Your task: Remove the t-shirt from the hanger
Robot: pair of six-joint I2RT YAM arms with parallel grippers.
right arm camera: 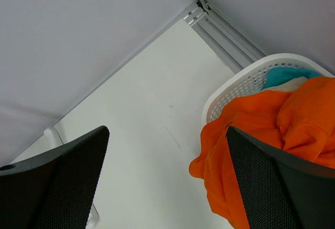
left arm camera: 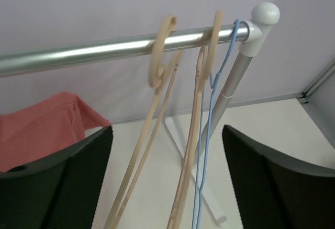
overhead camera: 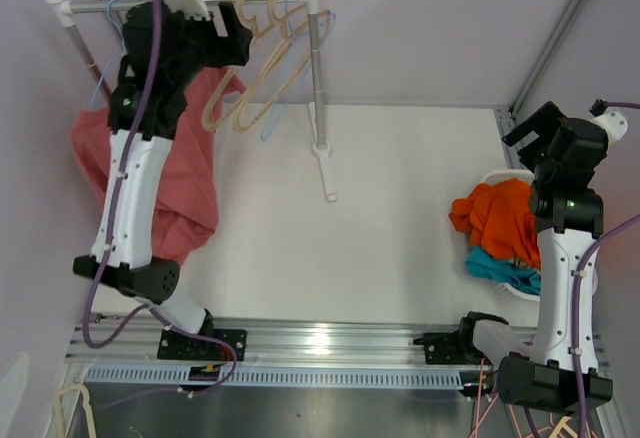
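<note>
A salmon-red t-shirt (overhead camera: 195, 188) hangs from the left part of the metal rail (overhead camera: 225, 0), mostly behind my left arm. A light-blue hanger hook (overhead camera: 113, 13) shows on the rail above it. In the left wrist view the shirt (left arm camera: 42, 129) shows at the left edge. My left gripper (overhead camera: 243, 33) is open and empty, up by the rail and to the right of the shirt. It faces the empty hangers (left arm camera: 157, 72). My right gripper (overhead camera: 535, 130) is open and empty, above the basket at the right.
Two empty wooden hangers (overhead camera: 250, 68) and a blue wire one (left arm camera: 209, 135) hang at the rail's right end by the post (overhead camera: 318, 68). The rack foot (overhead camera: 327, 173) lies on the table. A white basket (overhead camera: 497, 175) holds orange (overhead camera: 500, 218) and teal (overhead camera: 500, 266) clothes.
</note>
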